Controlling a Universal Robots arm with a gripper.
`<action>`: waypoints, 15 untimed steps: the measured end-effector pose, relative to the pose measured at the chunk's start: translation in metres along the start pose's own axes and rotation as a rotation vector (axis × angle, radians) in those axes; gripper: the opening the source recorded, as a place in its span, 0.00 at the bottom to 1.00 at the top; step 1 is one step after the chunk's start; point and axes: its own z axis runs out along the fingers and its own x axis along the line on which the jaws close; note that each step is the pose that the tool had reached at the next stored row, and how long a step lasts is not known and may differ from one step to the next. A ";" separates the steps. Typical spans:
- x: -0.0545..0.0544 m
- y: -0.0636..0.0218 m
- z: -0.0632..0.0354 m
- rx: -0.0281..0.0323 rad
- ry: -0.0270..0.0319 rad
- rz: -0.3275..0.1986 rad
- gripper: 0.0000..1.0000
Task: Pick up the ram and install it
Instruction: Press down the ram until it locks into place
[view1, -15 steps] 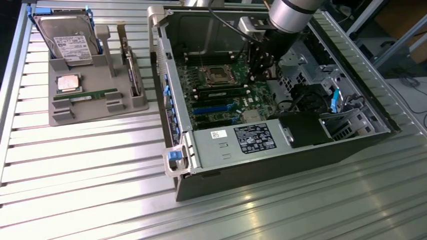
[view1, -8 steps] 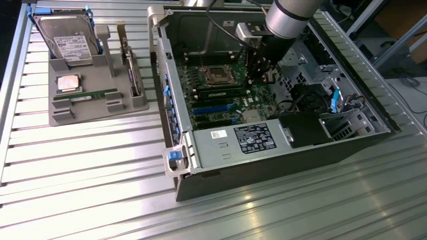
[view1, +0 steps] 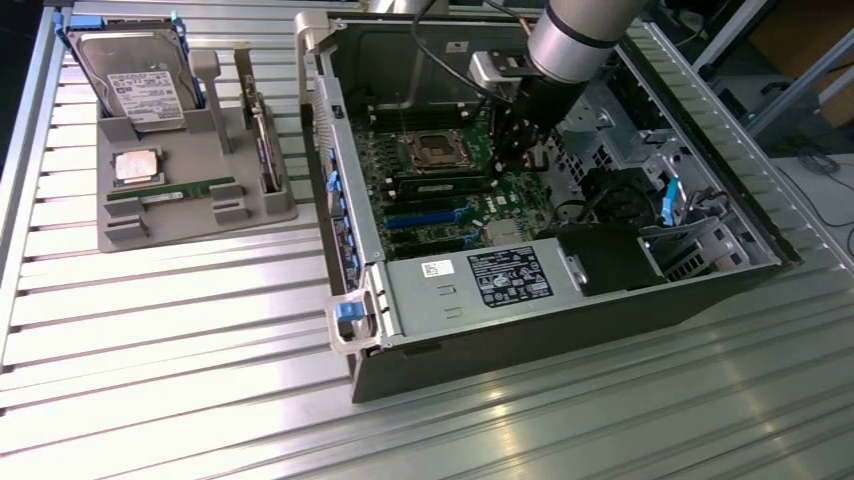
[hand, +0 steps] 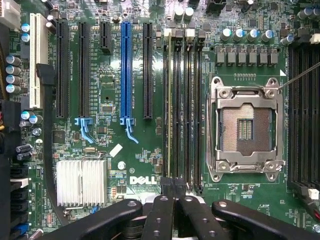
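Claw (hand: 172, 200) over motherboard (hand: 135, 150) | ram (view1: 171, 191) on tray (view1: 134, 235), exterior

Arm reaching steeply down, gripper (hand: 174, 200) pointing straight down, fingers (hand: 160, 220) closed together.

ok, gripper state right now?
Gripper: jaws closed, at the ram standing in its motherboard slot; whether they pinch it cannot be told.

Legible from my station: "DELL" in white print on motherboard (hand: 140, 165), beside heatsink (hand: 81, 182). Labels on power supply (view1: 461, 285) and hard drive (view1: 140, 85): print too small, unreadable.
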 end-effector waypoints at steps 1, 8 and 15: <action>0.000 0.0004 -0.0053 -0.0003 0.0010 0.000 0.10; 0.000 0.0255 -0.0129 -0.0001 0.0014 0.000 0.10; 0.000 0.0806 -0.0076 0.0000 0.0011 0.000 0.10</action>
